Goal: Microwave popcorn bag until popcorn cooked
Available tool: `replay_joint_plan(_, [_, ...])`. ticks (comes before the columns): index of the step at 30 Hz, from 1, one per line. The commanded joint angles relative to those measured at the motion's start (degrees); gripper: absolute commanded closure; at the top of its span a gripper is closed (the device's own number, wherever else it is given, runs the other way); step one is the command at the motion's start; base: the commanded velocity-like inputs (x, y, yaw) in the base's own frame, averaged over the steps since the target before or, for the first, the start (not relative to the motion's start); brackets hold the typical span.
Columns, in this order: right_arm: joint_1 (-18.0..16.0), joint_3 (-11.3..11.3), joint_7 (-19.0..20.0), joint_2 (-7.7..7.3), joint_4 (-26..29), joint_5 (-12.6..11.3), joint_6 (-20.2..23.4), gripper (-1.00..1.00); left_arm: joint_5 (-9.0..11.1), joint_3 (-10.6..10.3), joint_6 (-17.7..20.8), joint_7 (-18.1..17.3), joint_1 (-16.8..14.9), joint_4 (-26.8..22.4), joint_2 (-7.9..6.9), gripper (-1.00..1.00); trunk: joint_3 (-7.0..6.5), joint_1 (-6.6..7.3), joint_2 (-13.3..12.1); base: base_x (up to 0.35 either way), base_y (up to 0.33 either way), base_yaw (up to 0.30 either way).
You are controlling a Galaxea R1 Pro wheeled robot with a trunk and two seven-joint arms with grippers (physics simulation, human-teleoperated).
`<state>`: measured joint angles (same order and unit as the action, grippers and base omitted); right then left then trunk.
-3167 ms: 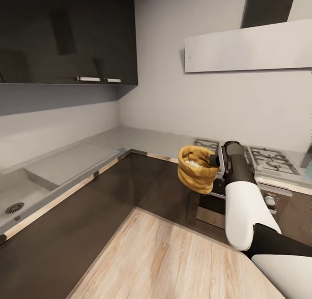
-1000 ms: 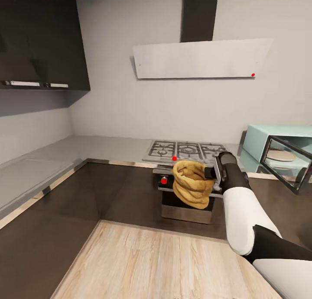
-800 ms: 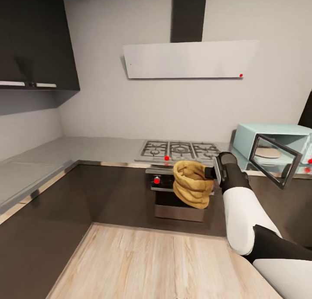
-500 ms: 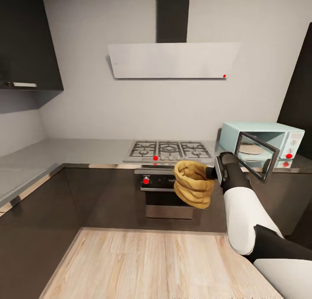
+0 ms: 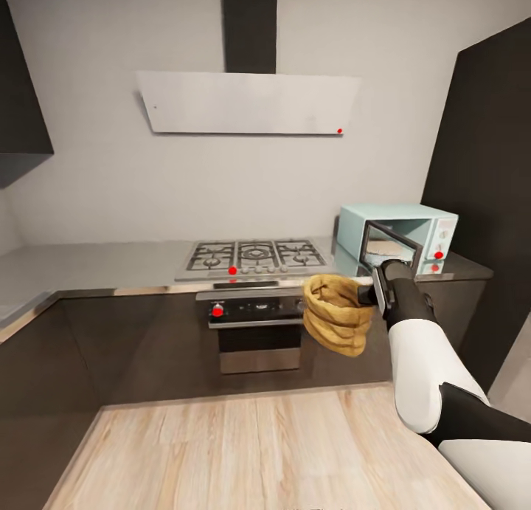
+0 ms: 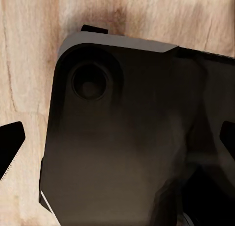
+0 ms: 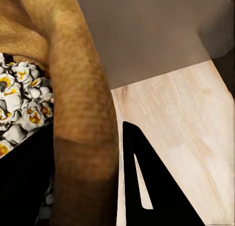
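In the head view my right gripper [image 5: 371, 294] is shut on the rolled rim of the tan-brown popcorn bag [image 5: 338, 324], which hangs in the air in front of the dark cabinet fronts. The right wrist view shows that rim [image 7: 83, 113] pinched between the dark fingers [image 7: 147, 187], with white and yellow kernels [image 7: 19, 101] inside. The pale-blue microwave [image 5: 413, 224] stands on the grey countertop [image 5: 88, 263] beyond the bag, its glass door [image 5: 392, 248] swung open. My left gripper [image 6: 119, 141] is open over a dark part of the robot and the wooden floor.
A gas hob [image 5: 254, 255] with black grates sits left of the microwave, above a built-in oven [image 5: 258, 325]. A grey extractor hood [image 5: 247, 102] hangs on the wall. A tall dark cabinet [image 5: 487, 178] stands right of the microwave. Wooden floor [image 5: 243, 451] lies ahead.
The camera has swung to the right: sink corner and hob slid left and the open microwave came into view. The bag stays held in my right gripper.
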<state>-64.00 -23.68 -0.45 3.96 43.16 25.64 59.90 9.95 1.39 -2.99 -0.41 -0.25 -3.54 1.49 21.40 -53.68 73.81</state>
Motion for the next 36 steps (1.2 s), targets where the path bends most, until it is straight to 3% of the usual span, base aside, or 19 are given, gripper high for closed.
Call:
replay_joint_plan(1, [-0.07,-0.23,-0.05,0.08,0.02,0.03,0.1,1.0,0.33,0.11,-0.17,-0.08,-0.02,0.02,0.01,-1.0,0.07,0.0,0.04,0.0,0.0,-0.287])
replay_joint_plan(6, [-0.07,-0.23,-0.08,0.14,0.0,0.03,0.1,1.0,0.33,0.11,-0.17,-0.07,-0.02,0.02,0.04,-1.0,0.07,0.0,0.04,-0.049,0.0,-0.171])
replay_joint_plan(18, [-0.07,-0.15,-0.14,0.37,-0.17,-0.12,0.1,1.0,0.24,0.11,-0.17,-0.03,-0.02,0.11,0.1,-1.0,0.07,0.0,0.04,-0.326,0.0,-0.002])
replay_joint_plan(24, [-0.07,-0.23,-0.56,0.15,-3.16,0.63,0.1,1.0,0.24,0.11,-0.17,-0.03,-0.02,0.11,0.1,-1.0,0.07,0.0,0.04,-0.308,0.0,-0.129])
replay_joint_plan(36, [-0.07,-0.23,-0.95,-0.29,-3.17,0.73,0.1,1.0,0.24,0.11,-0.17,-0.03,-0.02,0.05,0.02,-1.0,0.07,0.0,0.04,-0.018,0.0,-0.245])
